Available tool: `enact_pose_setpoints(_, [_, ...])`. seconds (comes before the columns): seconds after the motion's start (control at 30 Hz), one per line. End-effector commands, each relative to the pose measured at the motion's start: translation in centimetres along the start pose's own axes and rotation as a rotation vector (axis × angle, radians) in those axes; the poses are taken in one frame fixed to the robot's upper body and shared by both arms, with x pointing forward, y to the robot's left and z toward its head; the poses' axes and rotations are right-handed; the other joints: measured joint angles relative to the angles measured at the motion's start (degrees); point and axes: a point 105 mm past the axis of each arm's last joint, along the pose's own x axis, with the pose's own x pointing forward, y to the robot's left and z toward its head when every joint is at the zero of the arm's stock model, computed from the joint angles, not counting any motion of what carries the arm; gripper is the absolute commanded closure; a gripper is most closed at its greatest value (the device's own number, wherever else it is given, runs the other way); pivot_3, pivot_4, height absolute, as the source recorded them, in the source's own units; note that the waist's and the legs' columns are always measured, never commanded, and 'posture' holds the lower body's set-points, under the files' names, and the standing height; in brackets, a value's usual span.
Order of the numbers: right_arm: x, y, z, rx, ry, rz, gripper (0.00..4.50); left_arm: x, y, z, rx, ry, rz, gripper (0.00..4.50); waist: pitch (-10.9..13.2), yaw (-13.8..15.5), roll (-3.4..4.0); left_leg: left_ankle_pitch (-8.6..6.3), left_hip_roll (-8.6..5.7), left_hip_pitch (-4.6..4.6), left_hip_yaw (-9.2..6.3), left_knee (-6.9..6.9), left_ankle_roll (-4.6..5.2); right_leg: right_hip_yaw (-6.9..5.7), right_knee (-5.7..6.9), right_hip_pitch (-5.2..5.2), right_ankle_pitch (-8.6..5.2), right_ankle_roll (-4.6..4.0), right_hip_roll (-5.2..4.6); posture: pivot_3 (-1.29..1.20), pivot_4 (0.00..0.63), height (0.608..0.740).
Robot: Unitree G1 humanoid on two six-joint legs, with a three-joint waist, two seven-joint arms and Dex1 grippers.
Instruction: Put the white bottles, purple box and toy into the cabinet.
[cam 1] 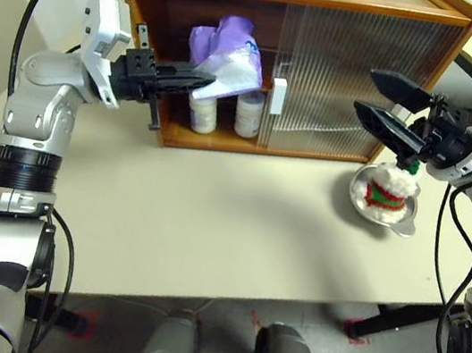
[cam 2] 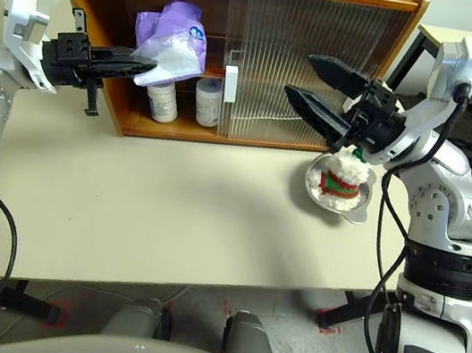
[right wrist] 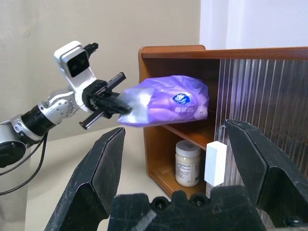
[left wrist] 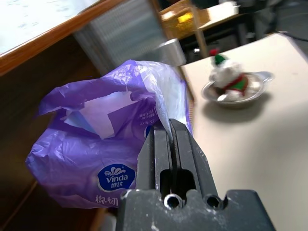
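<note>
Two white bottles [cam 1: 203, 113] [cam 1: 248, 113], one purple box [cam 1: 227, 57], one toy [cam 1: 390, 188], one steel bowl [cam 1: 402, 224] and one cabinet [cam 1: 380, 19] are sharing the table [cam 1: 211, 218].

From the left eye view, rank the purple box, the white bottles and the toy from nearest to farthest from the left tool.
1. Purple box: pinched in the left tool, at the cabinet's open side.
2. White bottles: on the lower shelf, just below the box; the two are too close to rank apart.
3. Toy: far across the table, in the steel bowl under the right tool.
</note>
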Motion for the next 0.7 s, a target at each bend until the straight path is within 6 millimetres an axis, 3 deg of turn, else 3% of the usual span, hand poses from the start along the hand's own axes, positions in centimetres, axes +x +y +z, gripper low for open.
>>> enact_pose_setpoints(0.03, [-0.3, 0.2, 0.5, -0.031, -0.012, -0.008, 0.00, 0.9, 1.6, -0.5, -0.026, -0.001, 0.112, 4.48, 0.0, 0.1, 0.00, 0.00, -0.01, 0.00, 0.00, 0.00, 0.00, 0.01, 0.01, 0.00, 0.00, 0.00, 0.00, 0.01, 0.000, 0.740])
enact_pose_setpoints(0.2, [-0.4, 0.4, 0.5, -0.032, -0.014, -0.018, 0.00, 2.5, 3.0, -1.6, -0.112, 0.010, 0.292, 4.48, 0.0, 0.0, -0.03, 0.00, -0.05, -0.03, -0.02, 0.01, 0.00, 0.09, -0.01, 0.02, 0.06, 0.10, 0.00, 0.00, 0.000, 0.740])
enact_pose_setpoints(0.33, [-0.6, 0.3, 0.6, -0.033, -0.012, -0.023, 0.00, 4.0, 3.0, -2.7, -0.198, 0.024, 0.420, 4.48, 0.0, -0.1, -0.03, 0.00, -0.06, -0.02, -0.02, 0.02, 0.00, 0.14, 0.03, 0.01, 0.08, 0.11, 0.01, 0.00, 0.000, 0.740])
enact_pose_setpoints(0.7, [-0.7, 0.2, 0.5, -0.032, -0.014, -0.031, 0.00, 5.6, 4.1, -4.4, -0.252, 0.121, 0.730, 4.48, 0.0, 0.0, -0.03, 0.00, -0.10, -0.01, -0.02, 0.02, 0.00, 0.19, 0.01, 0.01, 0.19, 0.01, 0.04, 0.00, 0.000, 0.740])
